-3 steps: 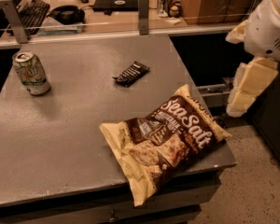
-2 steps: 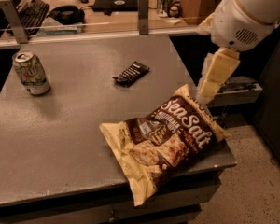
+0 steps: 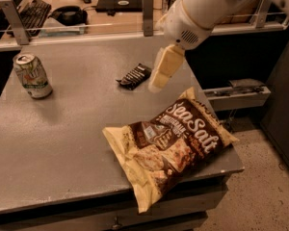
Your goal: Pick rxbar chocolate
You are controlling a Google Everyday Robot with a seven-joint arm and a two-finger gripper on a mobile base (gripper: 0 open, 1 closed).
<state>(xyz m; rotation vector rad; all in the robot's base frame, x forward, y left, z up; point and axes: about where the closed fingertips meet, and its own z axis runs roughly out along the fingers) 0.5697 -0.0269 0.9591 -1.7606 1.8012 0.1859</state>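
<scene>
Although the pincer point(image 3: 157, 81) hangs above the desk point(image 3: 72, 143) just beyond the bag's far corner, it is not yet over the bar. The pincer is wide open. It carries nothing.

Location: the bar point(image 3: 135, 76) lies flat on the desk beyond the bag point(image 3: 173, 143), left of the bag's far corner and apart from it. A can point(image 3: 32, 76) stands well to the left of the bag, clear of the work.

Probable faults:
1. Descent from the present spot would likely meet only the bar's right end, and the bar would tip or flick away.
2. Closing along the bar's length would not span it, and the wrapper would skid.
3. The bar is thin. A stop too high closes on air, and one too low drives into the desk.
4. Drift toward the bag could snag its crimped corner.

Orientation: the bar's long axis runs diagonally, from its near-left end to its far-right end. The right end points past the bag's far corner. Close across the short axis.
</scene>
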